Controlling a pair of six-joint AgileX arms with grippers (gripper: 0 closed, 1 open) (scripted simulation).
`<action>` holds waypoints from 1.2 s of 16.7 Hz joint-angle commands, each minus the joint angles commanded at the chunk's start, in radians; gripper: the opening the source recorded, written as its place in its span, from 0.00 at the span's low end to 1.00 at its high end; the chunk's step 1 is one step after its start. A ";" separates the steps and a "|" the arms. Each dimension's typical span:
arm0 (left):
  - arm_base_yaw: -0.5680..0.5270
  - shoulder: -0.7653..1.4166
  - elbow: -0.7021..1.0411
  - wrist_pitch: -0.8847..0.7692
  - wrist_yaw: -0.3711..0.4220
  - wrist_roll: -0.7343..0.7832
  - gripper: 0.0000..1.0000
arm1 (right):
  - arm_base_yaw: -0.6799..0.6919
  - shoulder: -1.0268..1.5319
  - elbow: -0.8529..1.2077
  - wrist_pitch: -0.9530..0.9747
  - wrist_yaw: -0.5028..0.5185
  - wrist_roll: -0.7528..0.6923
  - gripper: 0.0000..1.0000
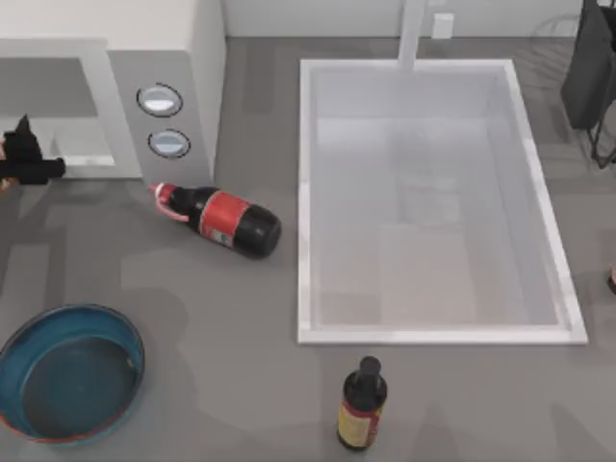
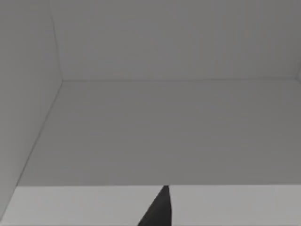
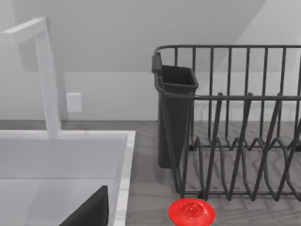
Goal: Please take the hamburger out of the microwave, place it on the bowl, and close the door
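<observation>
At the counter's near left corner the bowl [image 1: 69, 372] is seen empty. Farther, the left end effector [image 1: 21, 154] is placed at the microwave [image 1: 164, 67] opening; whether it is clenched cannot be told. The hamburger's place cannot be told, so a blind reach could knock it. The cavity's bare floor is given by the left wrist view; the cola bottle [image 1: 223, 218] lying near, by the top view.

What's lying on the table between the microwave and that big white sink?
In the top view, a dark cola bottle with a red label lies on its side between the microwave and the sink.
</observation>
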 joint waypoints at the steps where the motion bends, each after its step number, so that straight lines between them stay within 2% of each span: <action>1: 0.000 -0.043 0.000 -0.044 -0.001 0.000 0.00 | 0.000 0.000 0.000 0.000 0.000 0.000 1.00; 6: 0.001 -0.196 0.004 -0.202 -0.002 0.001 0.00 | 0.000 0.000 0.000 0.000 0.000 0.000 1.00; 13: -0.010 -0.194 0.016 -0.231 -0.008 -0.021 0.00 | 0.000 0.000 0.000 0.000 0.000 0.000 1.00; 16: -0.052 -0.180 0.075 -0.336 -0.036 -0.126 0.00 | 0.000 0.000 0.000 0.000 0.000 0.000 1.00; 20: -0.145 -0.168 0.202 -0.593 -0.108 -0.379 0.00 | 0.000 0.000 0.000 0.000 0.000 0.000 1.00</action>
